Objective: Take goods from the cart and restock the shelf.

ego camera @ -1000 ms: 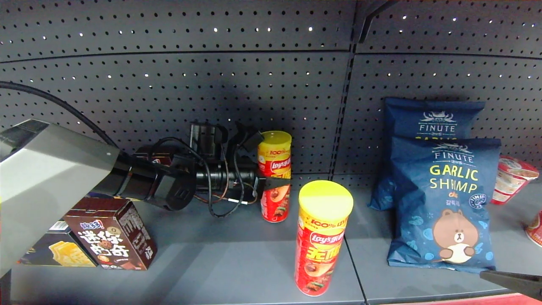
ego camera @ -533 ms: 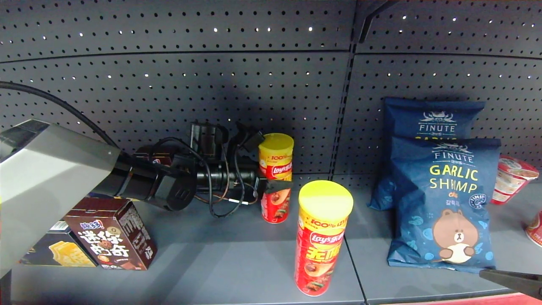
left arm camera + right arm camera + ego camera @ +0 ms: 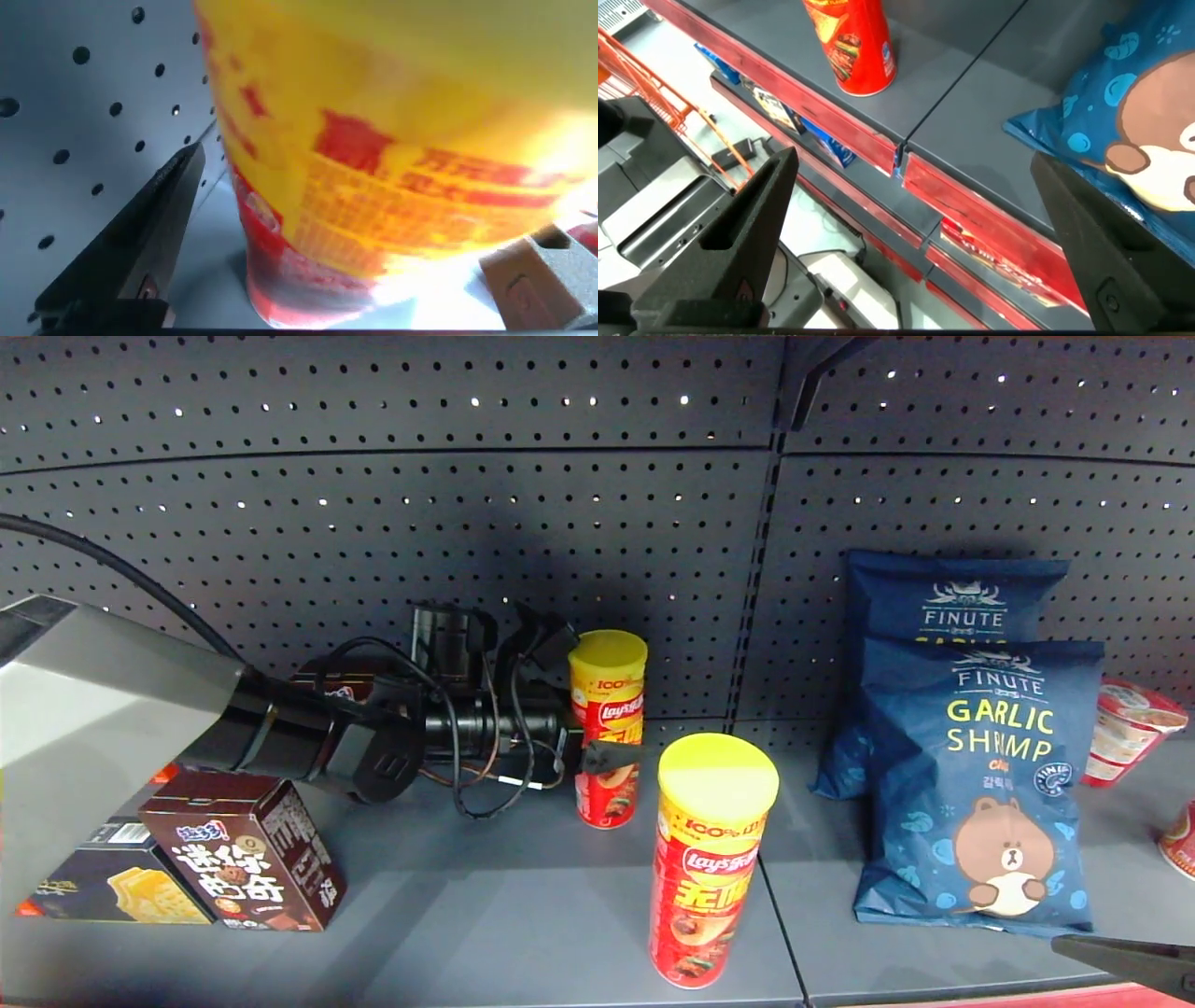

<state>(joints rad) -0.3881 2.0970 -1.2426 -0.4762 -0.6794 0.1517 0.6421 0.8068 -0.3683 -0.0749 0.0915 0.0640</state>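
Observation:
A red chip can with a yellow lid (image 3: 607, 709) stands upright at the back of the grey shelf (image 3: 523, 896). My left gripper (image 3: 611, 756) reaches in from the left with its fingers on either side of the can's middle. In the left wrist view the can (image 3: 392, 168) sits between the jaws, and a gap shows beside the dark finger (image 3: 140, 243). A second, nearer chip can (image 3: 711, 859) stands close to the shelf's front edge. My right gripper (image 3: 924, 243) hangs open at the shelf front, near the blue chip bags.
A brown chocolate box (image 3: 247, 854) and a dark cracker box (image 3: 121, 891) sit at the left. Two blue shrimp-chip bags (image 3: 976, 784) lean at the right, with noodle cups (image 3: 1134, 728) beyond. The pegboard wall is right behind. An orange cart (image 3: 635, 75) is below.
The back can has dropped slightly and straightened onto the shelf. My left arm has pulled a little to the left, and its finger now sits lower on the can.

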